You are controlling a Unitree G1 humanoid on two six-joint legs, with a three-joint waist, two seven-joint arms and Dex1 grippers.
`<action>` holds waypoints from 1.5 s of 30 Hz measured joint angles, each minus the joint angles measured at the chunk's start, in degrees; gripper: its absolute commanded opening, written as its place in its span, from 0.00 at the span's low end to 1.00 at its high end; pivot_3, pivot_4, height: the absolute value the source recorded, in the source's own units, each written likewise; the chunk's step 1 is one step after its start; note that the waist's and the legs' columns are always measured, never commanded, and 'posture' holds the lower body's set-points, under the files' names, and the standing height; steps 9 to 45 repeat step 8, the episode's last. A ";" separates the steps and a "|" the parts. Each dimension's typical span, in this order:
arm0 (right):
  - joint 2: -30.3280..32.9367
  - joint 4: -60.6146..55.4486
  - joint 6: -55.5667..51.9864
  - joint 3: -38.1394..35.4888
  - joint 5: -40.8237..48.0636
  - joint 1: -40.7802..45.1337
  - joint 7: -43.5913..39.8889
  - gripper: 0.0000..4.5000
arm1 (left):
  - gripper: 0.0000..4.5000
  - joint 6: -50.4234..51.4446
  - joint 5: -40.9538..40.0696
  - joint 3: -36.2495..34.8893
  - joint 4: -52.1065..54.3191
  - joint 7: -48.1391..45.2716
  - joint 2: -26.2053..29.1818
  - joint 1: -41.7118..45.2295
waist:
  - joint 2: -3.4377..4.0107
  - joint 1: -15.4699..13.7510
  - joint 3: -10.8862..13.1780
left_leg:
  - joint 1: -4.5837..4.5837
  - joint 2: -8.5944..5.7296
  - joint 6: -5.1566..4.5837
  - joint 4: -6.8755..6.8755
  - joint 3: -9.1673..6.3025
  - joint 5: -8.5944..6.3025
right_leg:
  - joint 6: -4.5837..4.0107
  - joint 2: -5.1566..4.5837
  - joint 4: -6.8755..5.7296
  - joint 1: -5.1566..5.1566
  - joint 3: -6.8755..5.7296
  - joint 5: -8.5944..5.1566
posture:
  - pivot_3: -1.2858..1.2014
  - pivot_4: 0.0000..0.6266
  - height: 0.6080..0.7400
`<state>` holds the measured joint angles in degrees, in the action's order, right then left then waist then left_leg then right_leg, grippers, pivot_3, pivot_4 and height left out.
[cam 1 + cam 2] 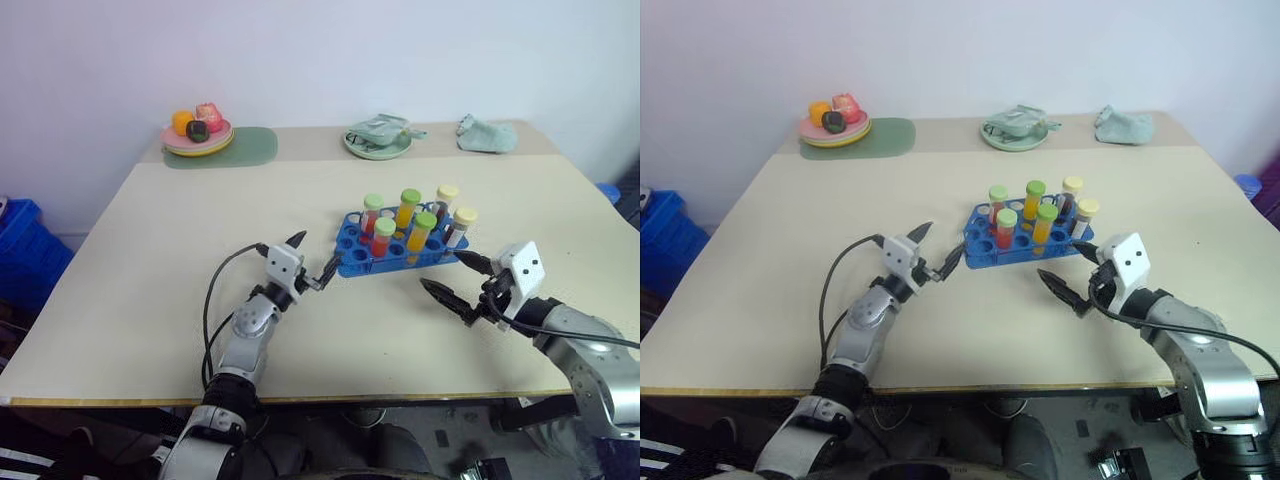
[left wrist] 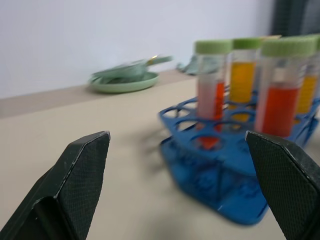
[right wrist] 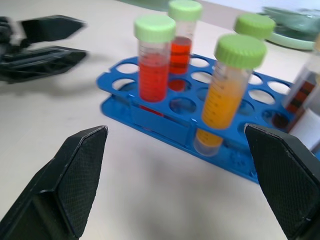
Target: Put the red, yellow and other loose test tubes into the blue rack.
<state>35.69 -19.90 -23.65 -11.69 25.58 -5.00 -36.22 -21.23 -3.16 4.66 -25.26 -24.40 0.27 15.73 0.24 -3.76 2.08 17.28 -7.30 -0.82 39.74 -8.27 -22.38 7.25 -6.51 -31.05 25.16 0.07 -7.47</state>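
Left eye view: left gripper gapes empty just left of the blue rack. Six capped test tubes stand upright in that rack. Right gripper, fingers spread and empty, hovers near its right end.

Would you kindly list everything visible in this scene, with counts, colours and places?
Test tubes: six, standing in the rack; red and yellow-orange with green caps, darker ones with pale-yellow caps.
Blue rack: one, table centre.
Table: one, beige.
Fruit plate: one, pink and yellow, far left on a green mat.
Green dish: one, far centre.
Cloth: one, pale green, far right.
Left end effector: open, empty, beside rack.
Right end effector: open, empty, beside rack.
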 measured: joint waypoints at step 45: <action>-5.82 0.06 4.84 2.65 -5.48 -3.59 7.91 1.00 | 0.98 4.92 0.41 -1.05 9.67 5.39 2.04 -8.41 | -0.03 0.03 -0.55 | -0.55 0.04 -0.01 -0.53 0.21 0.00 | -0.01 0.03 0.01 -0.11 0.25 -0.01 | 0.52 0.00 1.00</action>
